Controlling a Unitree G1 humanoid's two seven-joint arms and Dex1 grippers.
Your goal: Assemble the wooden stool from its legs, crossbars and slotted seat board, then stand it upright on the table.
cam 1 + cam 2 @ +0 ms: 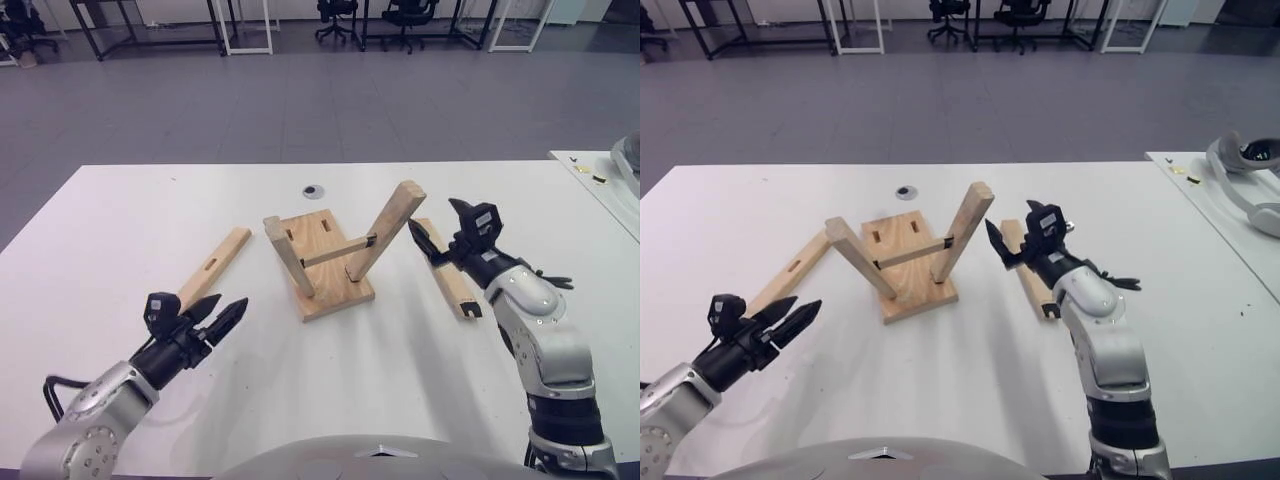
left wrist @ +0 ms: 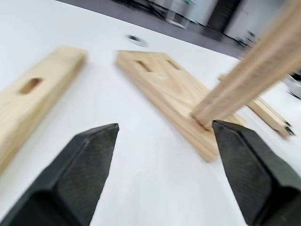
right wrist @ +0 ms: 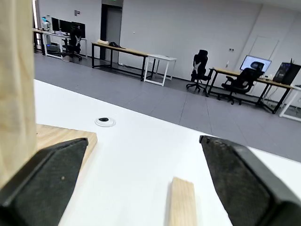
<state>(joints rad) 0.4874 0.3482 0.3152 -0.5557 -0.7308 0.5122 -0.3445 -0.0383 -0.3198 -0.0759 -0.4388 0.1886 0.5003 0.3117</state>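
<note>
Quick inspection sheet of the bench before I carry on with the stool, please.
Surface: white table, no spills seen.
Job's things: seat board lies flat; left standing leg and right standing leg lean in it, crossbar between; left loose leg and right loose leg lie on the table.
Clutter: nothing seen; round grommet beyond the board.
Grippers: left gripper open, empty; right gripper open, over the right loose leg.
Cables: black cable by the left arm.
Surroundings: side table, office chairs behind.
</note>
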